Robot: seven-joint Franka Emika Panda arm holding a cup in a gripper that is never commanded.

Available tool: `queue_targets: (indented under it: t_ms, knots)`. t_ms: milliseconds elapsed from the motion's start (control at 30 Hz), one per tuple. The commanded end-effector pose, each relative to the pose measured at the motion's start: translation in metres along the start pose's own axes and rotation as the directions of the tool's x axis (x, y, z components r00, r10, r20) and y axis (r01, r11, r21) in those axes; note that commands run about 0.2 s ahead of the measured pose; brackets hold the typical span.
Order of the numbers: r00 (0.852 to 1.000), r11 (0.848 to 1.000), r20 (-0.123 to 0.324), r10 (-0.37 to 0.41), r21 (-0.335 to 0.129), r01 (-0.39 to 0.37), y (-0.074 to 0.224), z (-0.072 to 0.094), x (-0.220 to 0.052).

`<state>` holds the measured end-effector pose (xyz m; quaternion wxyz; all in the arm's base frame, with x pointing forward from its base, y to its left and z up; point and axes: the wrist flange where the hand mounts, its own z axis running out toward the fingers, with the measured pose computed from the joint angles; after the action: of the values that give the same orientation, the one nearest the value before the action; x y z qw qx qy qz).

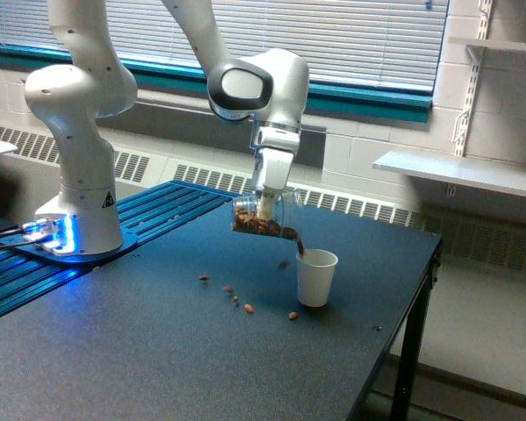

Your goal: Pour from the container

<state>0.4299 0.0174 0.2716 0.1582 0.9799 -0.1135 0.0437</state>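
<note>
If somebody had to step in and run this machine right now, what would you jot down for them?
Gripper: shut on the clear cup, tipped toward the white paper cup.
Brown pieces are streaming from its lip into the paper cup.
Spill: several pieces lie on the dark table, on the exterior view's left of the paper cup.
Left: some contents remain in the clear cup; finish pouring, tip it upright, pick up the strays.
</note>
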Motion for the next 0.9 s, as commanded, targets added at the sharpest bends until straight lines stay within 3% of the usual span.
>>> queue_targets:
  t_ms: [33, 533, 900]
  knots:
    - [1.0, 1.0, -0.014, 0.006, -0.001, -0.006, -0.009, -0.008, 0.01]
    - [1.0, 0.997, -0.001, -0.016, -0.073, 0.016, -0.003, -0.011, 0.015]
    - [1.0, 0.996, 0.005, -0.019, -0.084, 0.02, -0.002, -0.012, 0.015]
